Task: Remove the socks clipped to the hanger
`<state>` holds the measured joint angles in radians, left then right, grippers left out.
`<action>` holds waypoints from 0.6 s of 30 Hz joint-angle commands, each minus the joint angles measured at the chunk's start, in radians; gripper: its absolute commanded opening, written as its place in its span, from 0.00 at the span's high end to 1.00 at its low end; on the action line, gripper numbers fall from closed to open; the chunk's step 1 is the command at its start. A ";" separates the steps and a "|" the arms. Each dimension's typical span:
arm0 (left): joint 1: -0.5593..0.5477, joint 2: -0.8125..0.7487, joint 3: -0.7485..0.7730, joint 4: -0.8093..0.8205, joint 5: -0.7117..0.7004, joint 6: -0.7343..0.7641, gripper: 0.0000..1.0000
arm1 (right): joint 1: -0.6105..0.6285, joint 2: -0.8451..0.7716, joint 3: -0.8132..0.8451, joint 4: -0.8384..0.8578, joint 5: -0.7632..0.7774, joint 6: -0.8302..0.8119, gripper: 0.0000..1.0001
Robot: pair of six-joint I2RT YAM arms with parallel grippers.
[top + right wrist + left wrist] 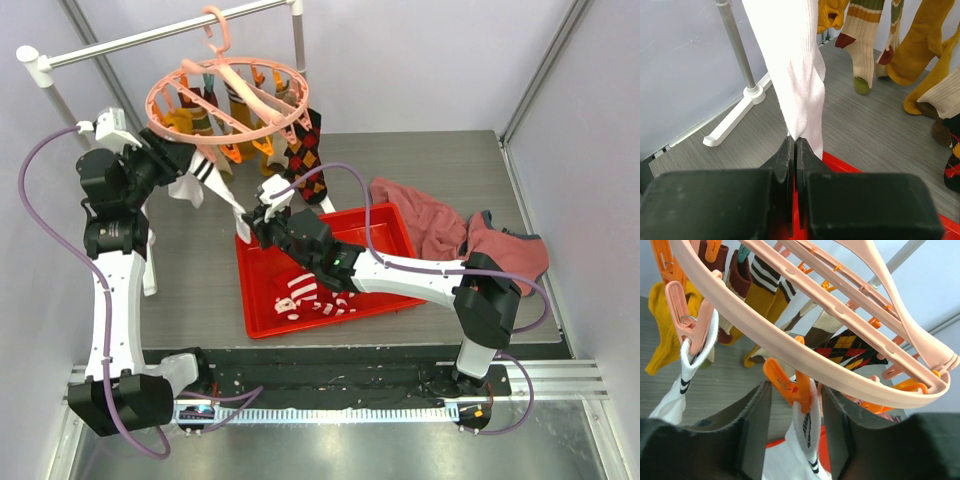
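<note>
The salmon-pink hanger [228, 100] [840, 335] hangs from the white rail with several socks on its pegs. In the left wrist view, my left gripper [796, 390] [185, 160] stands open just under the ring. Its fingers sit on either side of an orange peg [787, 387] that clips the cuff of a white sock with dark bands [807, 422] [225, 190]. My right gripper [795, 140] [262, 215] is shut on the lower tip of that white sock [797, 75], holding it over the tray edge. A second white sock [690, 360], mustard socks [662, 340] and argyle socks [310, 150] are clipped on too.
A red tray [385, 225] under the right arm holds a red-and-white striped sock [305, 298]. A reddish-pink cloth [440, 225] lies to the tray's right. The white rail [150, 35] crosses the back; its pole and foot [740, 117] stand left of the right gripper.
</note>
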<state>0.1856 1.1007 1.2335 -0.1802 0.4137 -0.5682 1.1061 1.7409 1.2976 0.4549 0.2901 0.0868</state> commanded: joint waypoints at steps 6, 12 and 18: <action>0.011 0.004 0.011 0.087 -0.007 0.005 0.81 | -0.006 -0.044 0.020 0.036 -0.014 0.025 0.99; 0.009 0.001 0.023 0.048 -0.023 0.021 1.00 | -0.009 -0.055 0.017 0.031 -0.016 0.056 0.99; 0.011 0.002 0.037 0.004 -0.023 0.030 1.00 | -0.009 -0.083 0.017 -0.030 -0.006 0.082 0.99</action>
<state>0.1902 1.1103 1.2339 -0.1665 0.4007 -0.5659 1.0973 1.7378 1.2976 0.4416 0.2764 0.1379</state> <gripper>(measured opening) 0.025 0.028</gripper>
